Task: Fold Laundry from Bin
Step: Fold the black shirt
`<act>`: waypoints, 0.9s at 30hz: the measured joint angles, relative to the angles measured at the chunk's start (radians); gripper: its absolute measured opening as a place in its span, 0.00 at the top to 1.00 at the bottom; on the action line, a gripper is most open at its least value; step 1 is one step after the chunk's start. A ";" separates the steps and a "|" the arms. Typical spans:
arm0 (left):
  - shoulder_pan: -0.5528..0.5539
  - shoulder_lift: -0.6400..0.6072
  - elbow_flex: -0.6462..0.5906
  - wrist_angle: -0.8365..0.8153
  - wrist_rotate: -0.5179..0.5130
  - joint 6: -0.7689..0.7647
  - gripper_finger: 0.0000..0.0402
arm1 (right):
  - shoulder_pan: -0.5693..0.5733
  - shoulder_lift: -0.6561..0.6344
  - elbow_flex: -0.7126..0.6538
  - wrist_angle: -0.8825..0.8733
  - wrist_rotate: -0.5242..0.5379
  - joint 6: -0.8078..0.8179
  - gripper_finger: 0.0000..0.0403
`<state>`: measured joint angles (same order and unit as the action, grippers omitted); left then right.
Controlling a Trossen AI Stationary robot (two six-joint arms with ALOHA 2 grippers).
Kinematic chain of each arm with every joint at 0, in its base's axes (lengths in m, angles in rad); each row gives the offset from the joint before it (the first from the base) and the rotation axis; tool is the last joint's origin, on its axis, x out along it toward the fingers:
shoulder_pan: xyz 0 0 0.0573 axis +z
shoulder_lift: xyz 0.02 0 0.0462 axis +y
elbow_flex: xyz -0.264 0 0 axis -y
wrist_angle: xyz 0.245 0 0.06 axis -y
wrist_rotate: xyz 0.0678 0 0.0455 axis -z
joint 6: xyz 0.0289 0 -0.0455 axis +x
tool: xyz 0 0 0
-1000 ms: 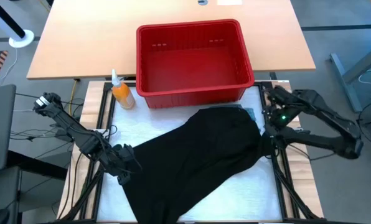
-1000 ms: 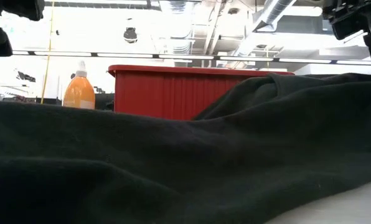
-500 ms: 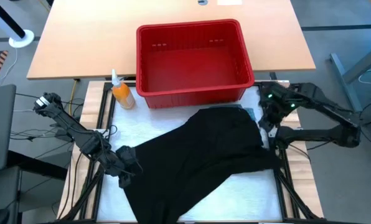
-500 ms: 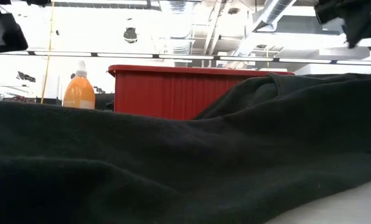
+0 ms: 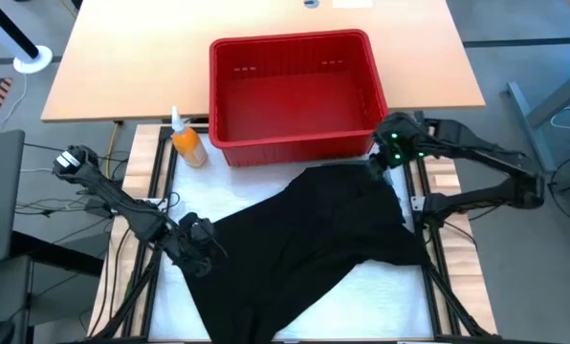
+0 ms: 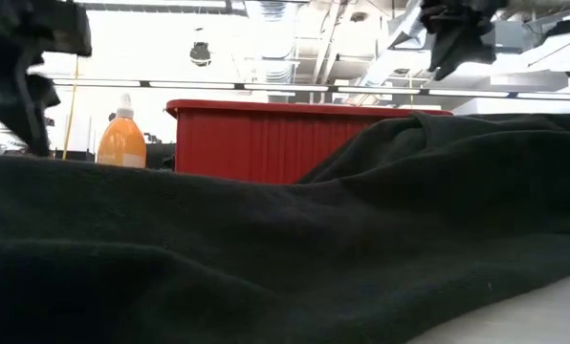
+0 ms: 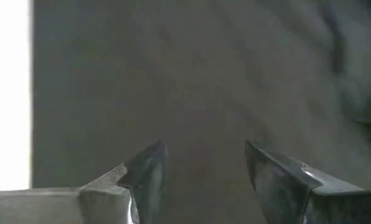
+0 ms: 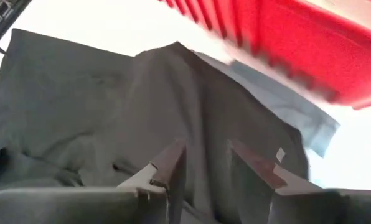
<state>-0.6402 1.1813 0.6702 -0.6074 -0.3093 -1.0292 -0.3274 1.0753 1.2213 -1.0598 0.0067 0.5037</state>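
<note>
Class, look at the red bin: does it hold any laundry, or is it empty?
Empty. From above, the bin shows only its bare red floor; the black garment lies spread on the table in front of it.

Left gripper (image 5: pixel 197 250): I see my jaws parted, nothing between them, held low.
Right gripper (image 5: pixel 381 153): my jaws slightly apart, empty, raised.

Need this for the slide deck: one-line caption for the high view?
Black garment spread before the empty red bin; left gripper at its edge, right gripper near the bin corner.
</note>
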 joint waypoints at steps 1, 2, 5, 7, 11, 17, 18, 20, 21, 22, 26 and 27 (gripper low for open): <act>-0.009 0.015 -0.004 0.046 0.023 0.012 0.48 | 0.009 0.010 0.000 0.014 -0.002 0.000 0.65; -0.021 0.031 -0.004 0.078 0.041 0.025 0.48 | 0.016 0.016 0.000 0.027 -0.003 0.000 0.65; -0.056 0.101 -0.004 0.135 0.131 0.049 0.49 | 0.021 0.034 0.000 0.042 -0.004 -0.004 0.65; -0.074 0.165 -0.004 0.117 0.227 0.033 0.50 | 0.018 0.046 0.000 0.048 -0.004 -0.004 0.65; -0.114 0.288 0.000 0.114 0.409 -0.029 0.52 | 0.020 0.080 0.000 0.063 0.000 0.000 0.65; -0.183 0.369 0.003 0.264 0.593 -0.064 0.54 | 0.075 0.168 0.000 0.155 0.052 -0.006 0.65; -0.190 0.369 0.002 0.278 0.597 -0.073 0.55 | 0.085 0.186 0.000 0.179 0.051 -0.011 0.65; -0.194 0.358 -0.002 0.276 0.591 -0.099 0.55 | 0.102 0.216 0.000 0.220 0.049 -0.019 0.65; -0.194 0.351 -0.002 0.260 0.583 -0.112 0.55 | 0.108 0.234 0.000 0.233 0.046 -0.022 0.65; -0.196 0.345 -0.002 0.231 0.572 -0.131 0.55 | 0.111 0.246 0.000 0.247 0.047 -0.023 0.65; -0.197 0.324 -0.003 0.182 0.541 -0.176 0.55 | 0.118 0.296 0.000 0.255 0.094 -0.018 0.65; -0.197 0.319 -0.004 0.180 0.534 -0.186 0.55 | 0.126 0.310 0.001 0.259 0.113 -0.018 0.65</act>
<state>-0.8368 1.4999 0.6657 -0.4276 0.2246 -1.2152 -0.2009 1.3852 1.2220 -0.8012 0.1199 0.4862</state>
